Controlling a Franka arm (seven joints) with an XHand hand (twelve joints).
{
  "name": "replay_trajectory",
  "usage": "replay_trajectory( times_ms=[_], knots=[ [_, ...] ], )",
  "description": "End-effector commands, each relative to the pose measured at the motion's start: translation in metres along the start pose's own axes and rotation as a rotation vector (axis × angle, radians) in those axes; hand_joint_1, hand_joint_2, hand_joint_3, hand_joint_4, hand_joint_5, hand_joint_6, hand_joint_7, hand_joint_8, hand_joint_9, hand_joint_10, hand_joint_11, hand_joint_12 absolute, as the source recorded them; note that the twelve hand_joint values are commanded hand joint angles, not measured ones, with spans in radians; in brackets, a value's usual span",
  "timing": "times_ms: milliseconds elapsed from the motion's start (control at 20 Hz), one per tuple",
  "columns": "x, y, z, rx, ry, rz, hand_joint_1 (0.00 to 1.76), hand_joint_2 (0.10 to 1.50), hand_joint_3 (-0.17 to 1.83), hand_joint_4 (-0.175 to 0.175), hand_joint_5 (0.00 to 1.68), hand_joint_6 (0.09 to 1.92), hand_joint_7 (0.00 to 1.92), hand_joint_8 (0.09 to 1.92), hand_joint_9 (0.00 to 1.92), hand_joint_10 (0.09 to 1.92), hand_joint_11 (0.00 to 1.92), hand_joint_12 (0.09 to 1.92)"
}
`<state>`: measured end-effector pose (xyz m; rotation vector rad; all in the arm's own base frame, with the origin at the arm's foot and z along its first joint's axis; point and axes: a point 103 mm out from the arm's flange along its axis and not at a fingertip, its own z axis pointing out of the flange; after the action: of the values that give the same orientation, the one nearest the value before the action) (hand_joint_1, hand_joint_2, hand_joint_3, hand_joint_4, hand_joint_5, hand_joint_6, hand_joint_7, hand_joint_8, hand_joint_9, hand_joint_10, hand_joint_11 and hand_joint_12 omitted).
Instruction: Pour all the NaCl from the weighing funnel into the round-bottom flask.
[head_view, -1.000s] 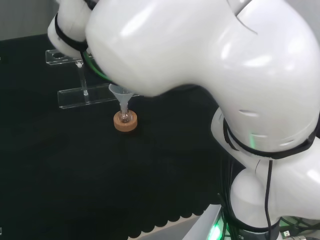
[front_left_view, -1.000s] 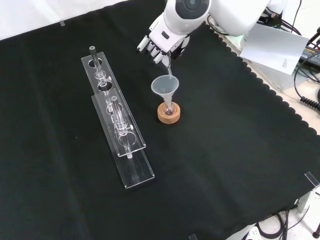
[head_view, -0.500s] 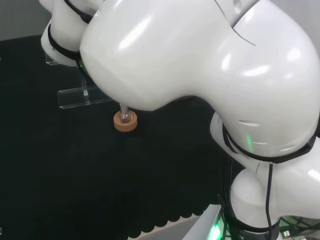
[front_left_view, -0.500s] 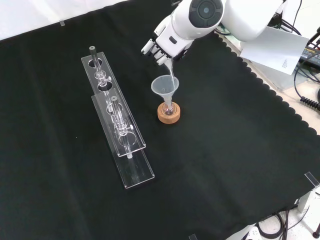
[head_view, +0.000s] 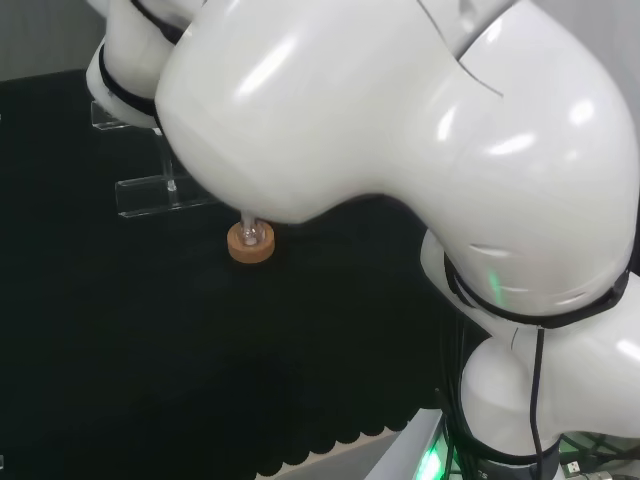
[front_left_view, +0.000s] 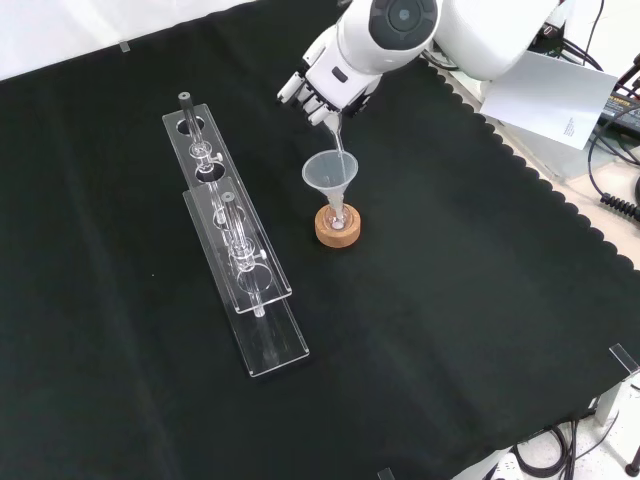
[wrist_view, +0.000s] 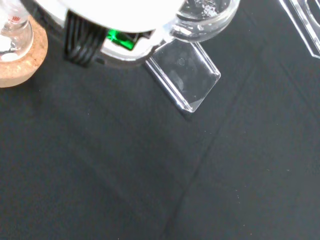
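In the front view the hand (front_left_view: 325, 88) is curled round a clear glass weighing funnel (front_left_view: 339, 143), whose thin stem slants down into the mouth of a wide plastic funnel (front_left_view: 329, 172). That funnel sits in a small round-bottom flask (front_left_view: 339, 216) on a cork ring (front_left_view: 338, 230). The head view has the cork ring (head_view: 250, 245) and the flask (head_view: 251, 233) just below the arm's big white link. In the wrist view the weighing funnel's bowl (wrist_view: 206, 13) holds white grains, and the flat clear end (wrist_view: 184, 75) of an acrylic rack sticks out from behind the hand. The flask (wrist_view: 12, 35) rests on its cork ring (wrist_view: 17, 62) off to one side.
Two long clear acrylic racks (front_left_view: 236, 255) holding small glass pieces lie left of the flask in the front view, and behind it in the head view (head_view: 160, 190). A white sheet of paper (front_left_view: 555, 95) and cables lie beyond the cloth's scalloped edge at the right.
In the head view the arm's white link has swung over the plastic funnel and now hides it. In the front view the hand shifted a little above the funnel, still holding the weighing funnel.
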<state>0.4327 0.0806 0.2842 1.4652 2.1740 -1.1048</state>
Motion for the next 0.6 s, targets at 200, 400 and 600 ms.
replay_trajectory(
  times_ms=[200, 400, 600],
  knots=[
    [0.0018, -0.0027, -0.0059, 0.006, -0.026, 0.023, 1.29, 0.74, 0.58, -0.175, 1.16, 0.82, 1.2, 0.79, 1.23, 0.39, 0.68, 1.14],
    [0.0029, -0.001, -0.006, 0.001, -0.045, 0.003, 1.28, 0.63, 0.74, 0.018, 1.17, 0.86, 1.3, 0.7, 1.24, 0.39, 0.69, 1.14],
    [0.0054, -0.0008, -0.0096, 0.001, -0.071, 0.0, 1.28, 0.61, 0.78, 0.059, 1.18, 0.87, 1.32, 0.68, 1.24, 0.39, 0.69, 1.14]
  ],
)
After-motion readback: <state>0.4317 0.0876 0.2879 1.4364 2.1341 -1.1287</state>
